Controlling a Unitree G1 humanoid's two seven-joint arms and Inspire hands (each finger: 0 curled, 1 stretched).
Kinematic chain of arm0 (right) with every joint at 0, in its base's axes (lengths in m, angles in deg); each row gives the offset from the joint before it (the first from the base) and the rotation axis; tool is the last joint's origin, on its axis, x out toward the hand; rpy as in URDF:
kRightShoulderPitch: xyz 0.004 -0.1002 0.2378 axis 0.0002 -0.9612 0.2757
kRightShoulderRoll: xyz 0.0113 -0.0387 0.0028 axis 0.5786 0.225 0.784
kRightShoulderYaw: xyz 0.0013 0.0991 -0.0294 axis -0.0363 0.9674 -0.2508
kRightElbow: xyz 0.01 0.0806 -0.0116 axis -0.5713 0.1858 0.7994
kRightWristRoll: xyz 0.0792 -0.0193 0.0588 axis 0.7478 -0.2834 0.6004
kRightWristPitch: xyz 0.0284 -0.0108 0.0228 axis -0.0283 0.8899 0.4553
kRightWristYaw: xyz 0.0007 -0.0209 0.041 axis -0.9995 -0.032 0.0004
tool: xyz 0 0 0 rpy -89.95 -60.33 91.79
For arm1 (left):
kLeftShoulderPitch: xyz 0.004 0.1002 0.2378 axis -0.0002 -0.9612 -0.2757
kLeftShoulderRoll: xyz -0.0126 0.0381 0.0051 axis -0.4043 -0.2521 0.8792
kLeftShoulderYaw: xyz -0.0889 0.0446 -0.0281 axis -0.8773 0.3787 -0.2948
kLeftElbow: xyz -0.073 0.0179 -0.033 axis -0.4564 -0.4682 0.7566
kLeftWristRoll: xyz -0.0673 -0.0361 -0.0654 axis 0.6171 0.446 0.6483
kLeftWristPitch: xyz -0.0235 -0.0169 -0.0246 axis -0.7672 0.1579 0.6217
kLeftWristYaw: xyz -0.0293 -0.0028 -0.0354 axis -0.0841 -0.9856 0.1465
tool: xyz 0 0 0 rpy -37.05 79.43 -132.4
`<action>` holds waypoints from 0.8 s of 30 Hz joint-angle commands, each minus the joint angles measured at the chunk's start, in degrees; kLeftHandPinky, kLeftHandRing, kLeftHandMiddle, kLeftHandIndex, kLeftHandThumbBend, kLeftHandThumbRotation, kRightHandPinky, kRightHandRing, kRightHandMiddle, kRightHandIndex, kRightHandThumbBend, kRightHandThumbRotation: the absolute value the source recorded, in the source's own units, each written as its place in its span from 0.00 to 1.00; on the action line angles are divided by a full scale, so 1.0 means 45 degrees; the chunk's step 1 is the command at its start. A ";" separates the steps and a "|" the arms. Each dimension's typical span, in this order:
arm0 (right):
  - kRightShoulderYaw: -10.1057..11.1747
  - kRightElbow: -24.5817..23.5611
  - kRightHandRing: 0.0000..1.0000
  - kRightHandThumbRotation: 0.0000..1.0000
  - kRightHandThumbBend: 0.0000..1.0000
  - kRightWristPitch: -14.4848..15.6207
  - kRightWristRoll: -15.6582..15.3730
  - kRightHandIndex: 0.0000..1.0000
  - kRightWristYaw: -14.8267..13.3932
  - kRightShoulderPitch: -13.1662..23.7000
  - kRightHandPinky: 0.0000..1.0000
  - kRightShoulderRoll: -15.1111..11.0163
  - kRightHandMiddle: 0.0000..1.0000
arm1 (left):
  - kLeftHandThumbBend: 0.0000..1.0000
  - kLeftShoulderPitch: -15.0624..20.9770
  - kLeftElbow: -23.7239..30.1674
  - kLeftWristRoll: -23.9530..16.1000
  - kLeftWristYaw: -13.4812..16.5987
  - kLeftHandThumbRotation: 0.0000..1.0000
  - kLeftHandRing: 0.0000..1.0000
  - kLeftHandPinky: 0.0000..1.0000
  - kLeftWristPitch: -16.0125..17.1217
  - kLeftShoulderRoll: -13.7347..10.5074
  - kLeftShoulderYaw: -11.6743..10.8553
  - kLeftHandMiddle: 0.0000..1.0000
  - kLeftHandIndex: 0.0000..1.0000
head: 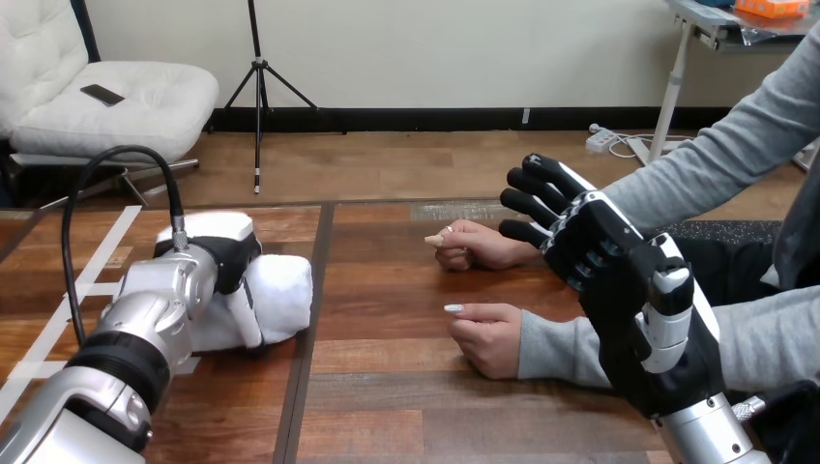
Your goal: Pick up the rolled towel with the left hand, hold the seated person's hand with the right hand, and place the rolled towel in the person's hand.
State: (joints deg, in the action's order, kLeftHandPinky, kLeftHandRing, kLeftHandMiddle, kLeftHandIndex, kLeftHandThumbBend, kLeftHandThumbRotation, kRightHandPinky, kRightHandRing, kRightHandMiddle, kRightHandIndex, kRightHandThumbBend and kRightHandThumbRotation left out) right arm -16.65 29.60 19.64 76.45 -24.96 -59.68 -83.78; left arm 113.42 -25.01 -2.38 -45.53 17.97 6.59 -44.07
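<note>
Closing my left hand on the rolled towel (282, 295), fingers still mostly spread; the towel lies on the wooden table (387, 396), left side. My right hand (629, 290) is raised, fingers spread and loosely bent, just beside the person's farther hand (479, 246); contact cannot be told. The person's nearer hand (488, 336) rests fisted on the table.

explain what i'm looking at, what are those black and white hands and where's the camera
This is one picture from a camera on a humanoid robot's head, looking down across a wooden table. The silver arms entering from the bottom are the robot's own. Its left hand, fingers still mostly spread, is closing on a rolled white towel lying on the table. Its right hand is open, raised by the wrist of a seated person; whether they touch is unclear. The person's farther hand and nearer hand rest on the table as loose fists.
</note>
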 commanded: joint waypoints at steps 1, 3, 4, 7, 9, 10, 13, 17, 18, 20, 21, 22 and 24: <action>0.0156 -0.0395 0.88 1.00 1.00 -0.0230 0.0174 0.88 0.0026 0.0748 0.83 -0.0160 0.89 | 0.85 0.0331 -0.0136 0.0130 0.0580 0.00 0.38 0.29 0.0023 0.0121 -0.0164 0.46 0.53; 0.0161 -0.0388 0.88 1.00 1.00 -0.0252 0.0164 0.88 0.0008 0.0758 0.82 -0.0142 0.89 | 0.80 0.0323 -0.0146 0.0176 0.0655 0.00 0.40 0.31 -0.0015 0.0129 -0.0159 0.48 0.48; 0.0156 -0.0405 0.88 1.00 1.00 -0.0223 0.0193 0.88 0.0026 0.0757 0.82 -0.0149 0.89 | 0.79 0.0310 -0.0145 0.0217 0.0703 0.00 0.41 0.31 0.0000 0.0121 -0.0169 0.48 0.47; 0.0161 -0.0411 0.88 1.00 1.00 -0.0164 0.0256 0.87 0.0068 0.0781 0.82 -0.0175 0.89 | 0.75 0.0308 -0.0157 0.0295 0.0791 0.00 0.44 0.34 0.0029 0.0111 -0.0155 0.51 0.45; 0.0163 -0.0414 0.88 1.00 1.00 -0.0153 0.0267 0.87 0.0073 0.0794 0.82 -0.0177 0.89 | 0.73 0.0309 -0.0156 0.0317 0.0825 0.00 0.45 0.34 0.0033 0.0102 -0.0139 0.51 0.45; 0.0165 -0.0414 0.88 1.00 1.00 -0.0172 0.0242 0.87 0.0065 0.0797 0.82 -0.0179 0.89 | 0.72 0.0303 -0.0144 0.0311 0.0852 0.00 0.45 0.34 0.0046 0.0086 -0.0123 0.51 0.45; 0.0174 -0.0386 0.88 1.00 1.00 -0.0231 0.0198 0.87 0.0062 0.0813 0.82 -0.0179 0.89 | 0.70 0.0297 -0.0142 0.0294 0.0932 0.00 0.46 0.35 0.0073 0.0064 -0.0084 0.52 0.45; 0.0176 -0.0351 0.88 1.00 1.00 -0.0265 0.0212 0.87 0.0101 0.0845 0.82 -0.0180 0.89 | 0.69 0.0301 -0.0183 0.0278 0.1019 0.00 0.46 0.36 0.0075 0.0061 -0.0059 0.53 0.45; 0.0175 -0.0351 0.88 1.00 1.00 -0.0263 0.0219 0.87 0.0109 0.0848 0.82 -0.0180 0.89 | 0.69 0.0302 -0.0193 0.0279 0.1026 0.00 0.46 0.36 0.0074 0.0062 -0.0057 0.52 0.45; 0.0171 -0.0360 0.88 1.00 1.00 -0.0239 0.0237 0.88 0.0122 0.0851 0.82 -0.0179 0.89 | 0.69 0.0289 -0.0165 0.0324 0.1012 0.00 0.46 0.36 0.0119 0.0046 -0.0088 0.52 0.45; 0.0172 -0.0360 0.89 1.00 1.00 -0.0232 0.0242 0.88 0.0127 0.0854 0.82 -0.0178 0.89 | 0.69 0.0288 -0.0160 0.0338 0.1009 0.00 0.46 0.36 0.0133 0.0043 -0.0096 0.52 0.45; 0.0174 -0.0345 0.89 1.00 1.00 -0.0233 0.0227 0.88 0.0117 0.0862 0.82 -0.0174 0.89 | 0.70 0.0272 -0.0171 0.0357 0.1078 0.00 0.46 0.36 0.0195 0.0030 -0.0110 0.52 0.45; 0.0179 -0.0326 0.89 1.00 1.00 -0.0238 0.0205 0.88 0.0106 0.0870 0.82 -0.0167 0.89 | 0.70 0.0256 -0.0193 0.0377 0.1170 0.00 0.46 0.36 0.0267 0.0015 -0.0118 0.52 0.45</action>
State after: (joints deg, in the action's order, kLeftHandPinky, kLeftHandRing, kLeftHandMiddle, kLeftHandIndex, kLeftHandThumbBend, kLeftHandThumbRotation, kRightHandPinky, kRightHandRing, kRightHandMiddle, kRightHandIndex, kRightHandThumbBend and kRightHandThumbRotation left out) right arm -16.59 29.60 19.64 76.71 -24.50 -59.67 -83.78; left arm 113.17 -25.98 -0.85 -42.61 18.30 6.60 -44.08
